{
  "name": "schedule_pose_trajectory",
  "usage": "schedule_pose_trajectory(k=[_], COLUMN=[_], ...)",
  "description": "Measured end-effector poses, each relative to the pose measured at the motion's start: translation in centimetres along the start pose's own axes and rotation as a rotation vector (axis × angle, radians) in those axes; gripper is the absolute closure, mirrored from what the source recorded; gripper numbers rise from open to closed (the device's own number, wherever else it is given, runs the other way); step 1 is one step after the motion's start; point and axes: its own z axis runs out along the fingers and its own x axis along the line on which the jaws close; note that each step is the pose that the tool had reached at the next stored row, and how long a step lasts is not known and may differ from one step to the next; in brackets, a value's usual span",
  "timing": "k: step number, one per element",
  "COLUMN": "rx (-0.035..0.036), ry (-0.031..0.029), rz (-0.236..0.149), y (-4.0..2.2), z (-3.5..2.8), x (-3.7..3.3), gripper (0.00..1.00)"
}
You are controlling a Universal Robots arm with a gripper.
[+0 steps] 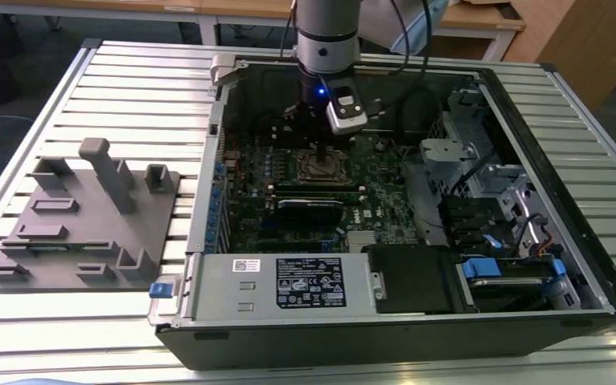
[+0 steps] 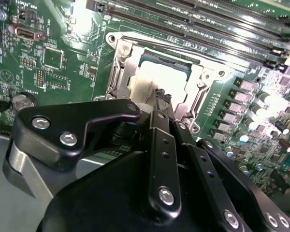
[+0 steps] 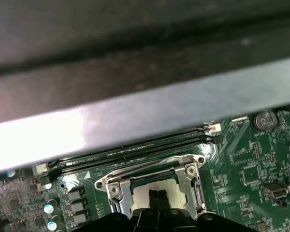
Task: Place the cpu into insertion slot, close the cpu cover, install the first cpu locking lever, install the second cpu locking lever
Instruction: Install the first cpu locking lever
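Cpu [image 2: 157, 77] in insertion slot [image 2: 117, 72], directly under gripper [image 2: 160, 96] tips.

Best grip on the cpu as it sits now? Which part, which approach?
From straight above, at the middle of its flat top. The cpu lies flat in the insertion slot, framed by the cpu cover, so its edges are walled in. The gripper sits right over it, fingertips together.

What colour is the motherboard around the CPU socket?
Green, clearest in the second wrist view: motherboard beside the insertion slot.
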Motion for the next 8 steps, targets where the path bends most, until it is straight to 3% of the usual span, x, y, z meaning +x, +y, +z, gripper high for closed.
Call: schedule_pose_trajectory(k=[8], rx=[0.0067], ry=[-0.006], rz=[-0.085], y=[0.0], z=[0.02], x=[0.0], gripper=[0.9])
